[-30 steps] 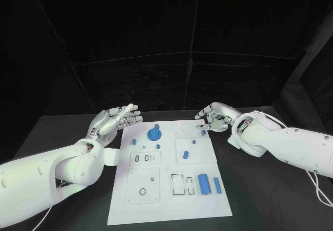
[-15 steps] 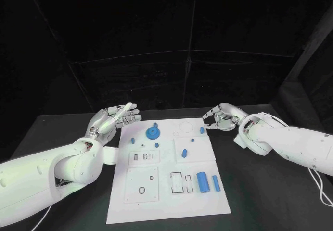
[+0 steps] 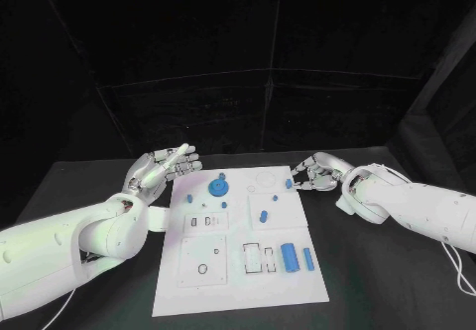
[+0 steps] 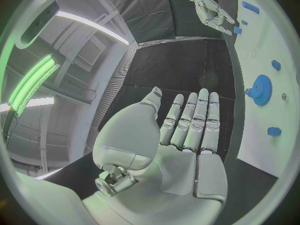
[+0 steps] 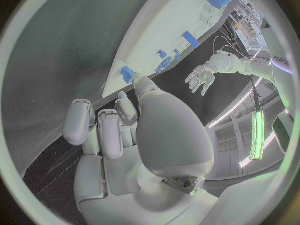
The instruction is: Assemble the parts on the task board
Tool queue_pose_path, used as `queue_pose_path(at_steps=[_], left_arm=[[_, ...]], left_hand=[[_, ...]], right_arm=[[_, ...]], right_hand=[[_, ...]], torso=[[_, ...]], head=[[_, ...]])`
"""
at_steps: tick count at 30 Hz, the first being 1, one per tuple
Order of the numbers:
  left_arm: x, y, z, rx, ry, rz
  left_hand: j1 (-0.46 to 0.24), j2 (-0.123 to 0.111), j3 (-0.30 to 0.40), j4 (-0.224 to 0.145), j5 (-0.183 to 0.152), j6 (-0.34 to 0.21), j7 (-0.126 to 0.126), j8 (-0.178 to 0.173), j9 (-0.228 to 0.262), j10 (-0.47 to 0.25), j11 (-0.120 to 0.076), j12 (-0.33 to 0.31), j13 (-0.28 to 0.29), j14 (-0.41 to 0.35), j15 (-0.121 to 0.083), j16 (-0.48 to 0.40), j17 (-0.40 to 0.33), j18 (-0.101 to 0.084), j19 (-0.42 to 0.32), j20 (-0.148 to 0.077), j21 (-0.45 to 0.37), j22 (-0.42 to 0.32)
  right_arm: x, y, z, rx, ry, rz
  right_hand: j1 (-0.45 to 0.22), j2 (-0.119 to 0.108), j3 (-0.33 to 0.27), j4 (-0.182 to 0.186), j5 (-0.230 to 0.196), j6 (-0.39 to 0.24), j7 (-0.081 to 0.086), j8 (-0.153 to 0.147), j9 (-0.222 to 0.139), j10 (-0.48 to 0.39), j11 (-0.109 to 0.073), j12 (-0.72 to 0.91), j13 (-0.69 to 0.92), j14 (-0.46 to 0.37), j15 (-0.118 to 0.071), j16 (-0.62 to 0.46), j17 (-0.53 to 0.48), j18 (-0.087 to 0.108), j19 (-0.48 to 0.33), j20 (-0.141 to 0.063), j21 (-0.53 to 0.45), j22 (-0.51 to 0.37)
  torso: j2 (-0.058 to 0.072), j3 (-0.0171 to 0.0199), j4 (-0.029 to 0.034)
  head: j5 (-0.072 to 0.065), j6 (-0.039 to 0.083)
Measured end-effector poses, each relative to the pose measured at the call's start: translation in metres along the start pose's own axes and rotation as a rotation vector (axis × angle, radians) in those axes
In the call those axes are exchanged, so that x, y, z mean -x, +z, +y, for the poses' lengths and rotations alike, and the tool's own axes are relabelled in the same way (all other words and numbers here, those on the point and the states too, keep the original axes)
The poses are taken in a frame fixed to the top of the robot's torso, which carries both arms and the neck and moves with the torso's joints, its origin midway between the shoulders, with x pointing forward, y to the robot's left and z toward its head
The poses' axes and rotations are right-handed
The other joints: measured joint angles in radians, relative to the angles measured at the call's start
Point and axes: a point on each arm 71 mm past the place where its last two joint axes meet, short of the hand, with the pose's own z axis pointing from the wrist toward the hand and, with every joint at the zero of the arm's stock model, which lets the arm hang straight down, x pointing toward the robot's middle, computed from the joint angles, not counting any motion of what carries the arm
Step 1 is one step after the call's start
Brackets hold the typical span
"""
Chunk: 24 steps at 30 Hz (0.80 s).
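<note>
The right hand point(image 3: 316, 172) is hanging at the right far edge of the task board point(image 3: 243, 289), its fingers point(image 5: 103, 130) curling inward. A small blue part point(image 3: 289, 184) is lying at that edge, right at the fingertips. From the head view it looks as if the fingers may be pinching it, but in the right wrist view the same blue part point(image 5: 127, 74) is sitting just past the thumb tip, on the board's rim, so I cannot tell whether it is actually being held.

The left hand point(image 3: 159, 172) is hovering off the board's left far corner with its fingers point(image 4: 197, 120) stretched out straight and side by side, holding nothing.

Farther out on the board, a blue gear point(image 3: 217, 187) is standing near the far left, closer to the left hand. A short blue peg point(image 3: 264, 217) is lying mid-board, and a large blue cylinder point(image 3: 289, 257) and a thinner blue bar point(image 3: 309, 258) are lying side by side toward the near right, their long axes running from near to far. The board is resting on the black tabletop point(image 3: 377, 275).

For the edge part, the right hand is much the nearer; the part is lying just toward the board's centre from its fingertips, so the next move probably calls for only a small inward reach or lift.
</note>
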Motion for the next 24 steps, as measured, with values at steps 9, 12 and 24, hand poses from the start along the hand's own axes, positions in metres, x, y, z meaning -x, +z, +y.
queue_pose_path(at_steps=[9,12,24], left_arm=[[0.0,0.001,0.001,0.004,0.0,0.0],[0.001,0.001,0.001,0.005,0.001,-0.001],[0.0,0.001,0.002,0.007,0.0,0.0]], left_hand=[[0.0,0.0,0.0,0.0,0.0,0.0,0.0,0.0,0.0,0.0,0.0,0.0,0.0,0.0,0.0,0.0,0.0,0.0,0.0,0.0,0.0,0.0],[0.0,0.0,0.0,0.0,0.0,0.0,0.0,0.0,0.0,0.0,0.0,0.0,0.0,0.0,0.0,0.0,0.0,0.0,0.0,0.0,0.0,0.0],[0.0,0.0,0.0,0.0,0.0,0.0,0.0,0.0,0.0,0.0,0.0,0.0,0.0,0.0,0.0,0.0,0.0,0.0,0.0,0.0,0.0,0.0]], right_arm=[[-0.006,0.004,0.0,-0.001,-0.001,0.016],[-0.009,0.006,0.001,0.002,-0.001,0.021],[-0.02,0.013,0.007,0.011,-0.008,0.048]], right_hand=[[0.009,0.009,0.001,-0.007,0.0,0.0,0.0,0.0,0.0,0.0,0.0,0.0,0.002,0.0,0.0,0.001,0.0,0.0,0.0,0.0,0.0,0.0],[0.009,0.009,0.003,-0.008,0.0,0.008,-0.003,0.0,0.0,0.001,-0.001,0.006,0.005,0.0,0.0,0.004,0.0,0.0,0.0,0.0,0.0,0.001],[0.029,0.029,0.015,-0.027,-0.011,0.041,-0.005,0.018,0.004,0.011,-0.011,0.026,0.023,-0.001,-0.001,0.004,0.0,0.0,0.0,0.0,0.0,0.008]], torso=[[-0.001,0.0,0.0],[-0.001,-0.0001,0.0],[-0.001,-0.0007,0.0005]], head=[[0.002,-0.003],[0.002,-0.004],[0.004,-0.008]])
